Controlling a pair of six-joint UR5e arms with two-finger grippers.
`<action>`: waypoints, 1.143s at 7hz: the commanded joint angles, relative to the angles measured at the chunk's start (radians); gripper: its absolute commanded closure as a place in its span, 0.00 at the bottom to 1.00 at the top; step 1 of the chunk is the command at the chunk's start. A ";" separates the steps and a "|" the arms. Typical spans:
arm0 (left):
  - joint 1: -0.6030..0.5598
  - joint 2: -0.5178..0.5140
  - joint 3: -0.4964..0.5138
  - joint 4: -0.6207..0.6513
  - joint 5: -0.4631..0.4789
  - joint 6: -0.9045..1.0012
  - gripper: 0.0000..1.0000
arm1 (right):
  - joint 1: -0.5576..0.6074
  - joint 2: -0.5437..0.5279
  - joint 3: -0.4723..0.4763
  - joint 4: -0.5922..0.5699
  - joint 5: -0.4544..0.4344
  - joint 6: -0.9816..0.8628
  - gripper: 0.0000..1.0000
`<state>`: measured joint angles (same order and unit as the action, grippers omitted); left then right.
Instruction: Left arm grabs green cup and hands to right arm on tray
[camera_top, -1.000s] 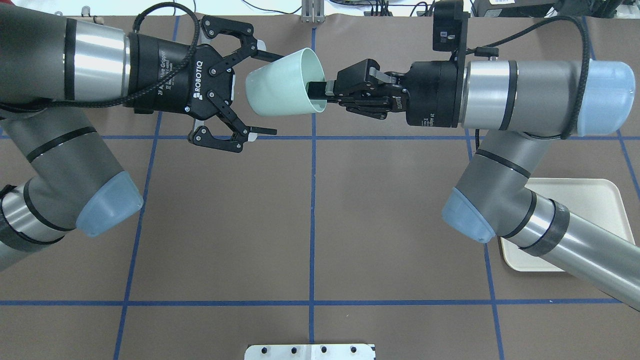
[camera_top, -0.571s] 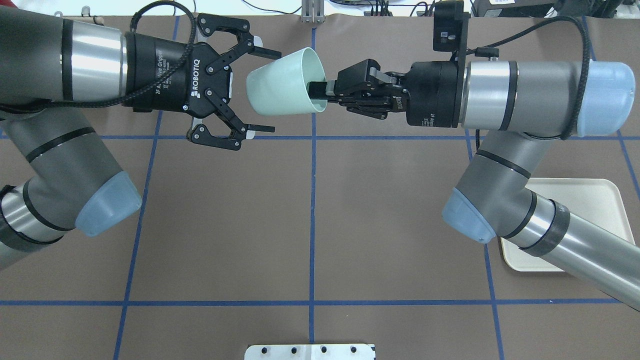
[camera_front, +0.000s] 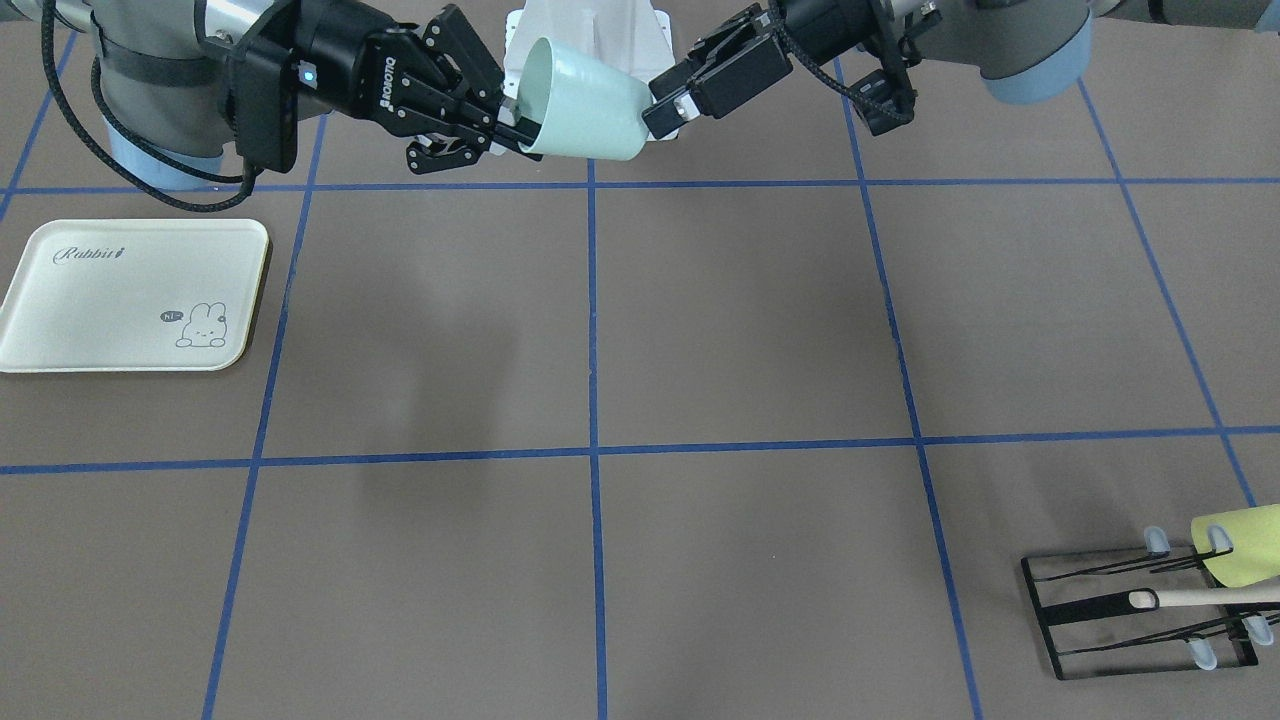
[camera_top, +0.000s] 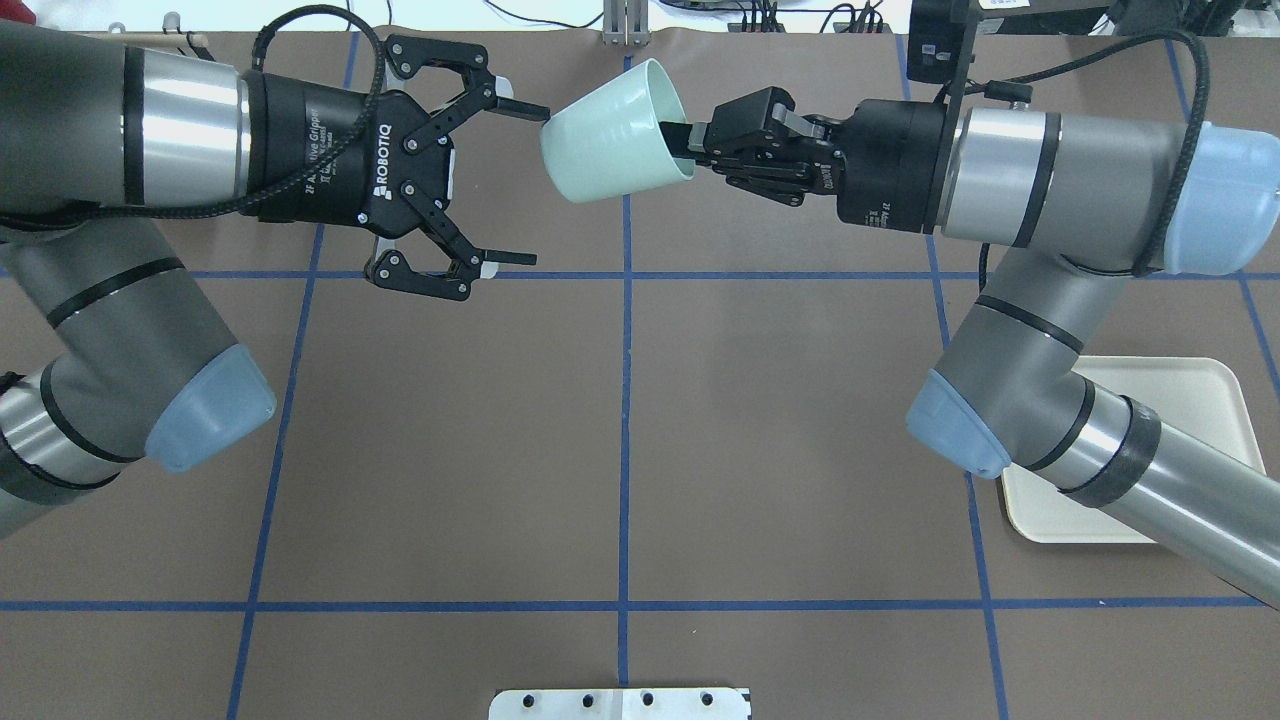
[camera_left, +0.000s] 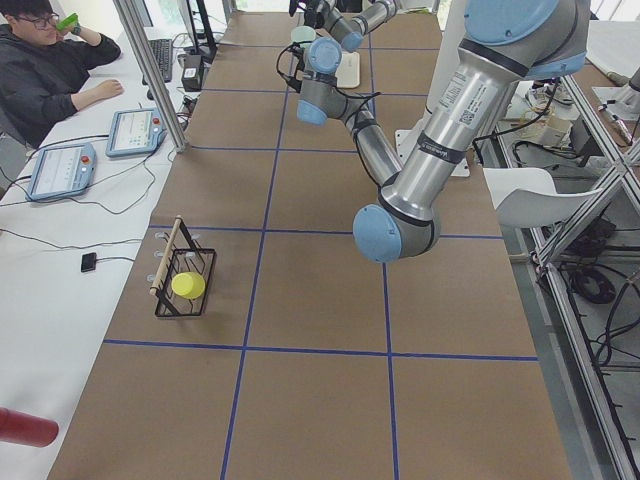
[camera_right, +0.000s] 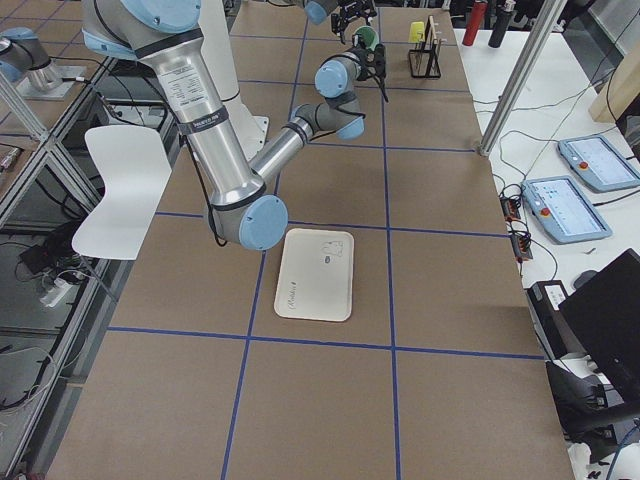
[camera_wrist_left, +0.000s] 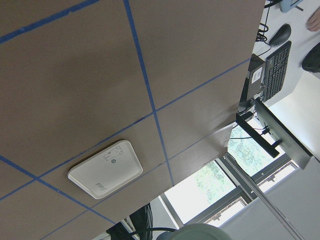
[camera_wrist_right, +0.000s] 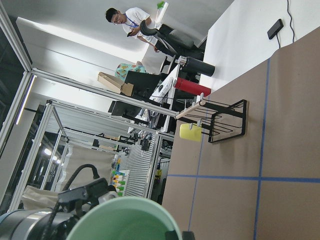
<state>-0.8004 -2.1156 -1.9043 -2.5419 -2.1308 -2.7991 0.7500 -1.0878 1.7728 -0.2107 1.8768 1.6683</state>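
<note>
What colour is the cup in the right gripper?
The cup is pale mint green; the overhead exterior view shows it best.

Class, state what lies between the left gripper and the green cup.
Nothing: in the overhead view only bare brown table shows between the open left gripper and the green cup, which the right gripper holds.

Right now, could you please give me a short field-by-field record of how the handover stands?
Held item: small pale mint-green plastic tumbler, in the air, tilted on its side.
Right pincer: shut on the tumbler's rim, one finger inside.
Left pincer: open, fingers spread, close to the tumbler's base.
Tray: cream rectangular plastic tray flat on the table, tumbler not yet on it.
Stage: handover looks done; placing remains.
</note>
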 joint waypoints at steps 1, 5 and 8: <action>-0.005 0.002 0.002 0.002 0.002 0.003 0.00 | 0.041 -0.024 -0.033 -0.003 -0.028 -0.050 1.00; -0.019 0.002 0.022 0.023 0.000 0.439 0.00 | 0.196 -0.064 -0.127 -0.214 0.011 -0.400 1.00; -0.091 0.000 0.021 0.161 0.002 0.790 0.00 | 0.299 -0.104 -0.116 -0.497 0.122 -0.733 1.00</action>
<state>-0.8608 -2.1148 -1.8818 -2.4476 -2.1311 -2.1656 1.0095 -1.1643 1.6493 -0.6020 1.9614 1.0698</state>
